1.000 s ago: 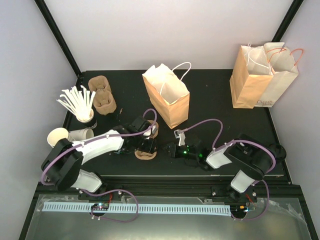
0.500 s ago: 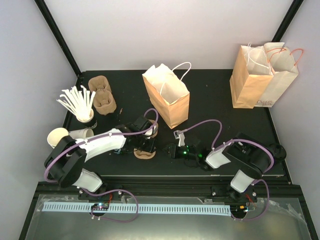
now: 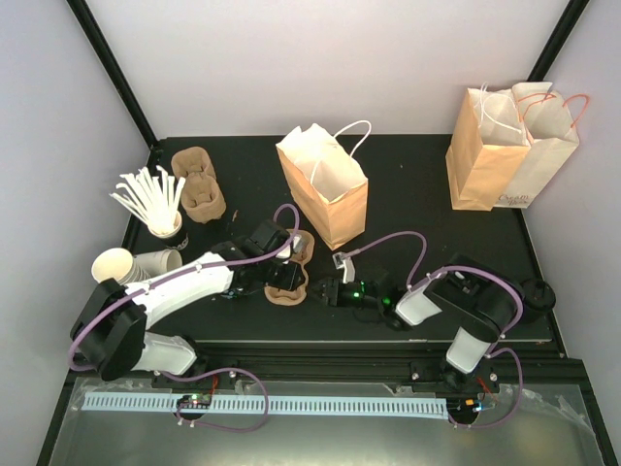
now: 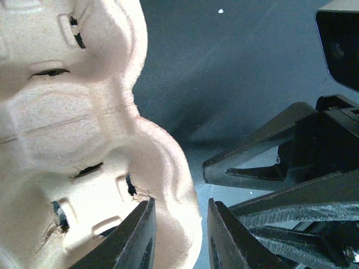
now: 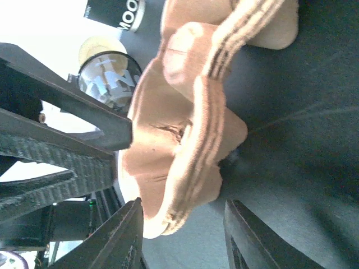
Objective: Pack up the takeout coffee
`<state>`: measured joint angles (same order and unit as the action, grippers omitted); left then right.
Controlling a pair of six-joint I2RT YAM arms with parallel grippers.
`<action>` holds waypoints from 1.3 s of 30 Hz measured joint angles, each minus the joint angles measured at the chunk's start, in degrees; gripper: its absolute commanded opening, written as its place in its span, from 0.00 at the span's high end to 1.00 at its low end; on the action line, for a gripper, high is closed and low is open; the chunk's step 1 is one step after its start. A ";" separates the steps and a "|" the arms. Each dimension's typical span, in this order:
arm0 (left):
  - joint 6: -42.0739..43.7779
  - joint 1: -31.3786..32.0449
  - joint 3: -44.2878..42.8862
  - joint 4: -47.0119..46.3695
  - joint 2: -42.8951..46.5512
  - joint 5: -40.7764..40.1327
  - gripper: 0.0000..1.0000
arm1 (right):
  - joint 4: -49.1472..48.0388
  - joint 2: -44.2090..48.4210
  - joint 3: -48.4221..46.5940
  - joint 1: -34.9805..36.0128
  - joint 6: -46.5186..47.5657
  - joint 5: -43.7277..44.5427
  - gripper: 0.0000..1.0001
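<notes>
Here, a brown pulp carrier (image 3: 288, 294) on the black desk (image 3: 408, 194), both arms reaching to it. At the carrier's right side, left gripper (image 4: 182, 203), jaws straddling the rim of one cup well: one finger against the pulp, the other with only a dark sliver between it and the rim. Cannot tell whether clamped or just short of it. At the carrier's right side, right gripper (image 5: 184, 202), jaws released and standing apart; in its wrist view the carrier's near corner between the fingers, clear space on one side, nothing pinched. Tips of the two grippers close together, just right of the carrier.

Well to the right of the carrier, past the right arm's elbow, takeout coffee (image 3: 537, 291): from above a black disc, touched by neither gripper. Just behind the carrier, open paper bag (image 3: 325, 184), mouth gaping, white handle loop up. Far behind and right of the carrier, two more paper bags (image 3: 509, 146) standing together. Behind and left of the carrier, spare carriers (image 3: 199, 184) and a cup of white sticks (image 3: 150, 199). Left of the carrier, lidless white cups (image 3: 155, 260), at least one on its side.
</notes>
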<state>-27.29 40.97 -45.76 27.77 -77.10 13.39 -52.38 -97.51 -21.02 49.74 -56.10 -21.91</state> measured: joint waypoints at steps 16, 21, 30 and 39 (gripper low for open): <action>-0.83 -0.13 0.00 -0.31 -3.76 1.64 0.56 | -2.56 0.81 3.08 0.00 -2.23 1.90 0.61; -0.83 -0.07 -0.26 -0.68 -6.58 1.27 0.57 | -0.13 1.70 3.06 0.00 -1.44 3.37 0.62; -0.61 0.04 -4.20 -0.81 -8.24 -1.33 0.53 | 5.73 2.01 2.69 0.00 0.20 5.27 0.62; -0.15 0.55 -5.79 -0.50 -11.04 -3.15 0.72 | 7.13 2.08 2.38 0.00 0.79 5.46 0.62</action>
<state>-27.44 41.52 -51.55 27.27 -88.14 10.24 -45.25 -95.44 -18.63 49.74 -55.31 -16.45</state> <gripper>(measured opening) 0.395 0.380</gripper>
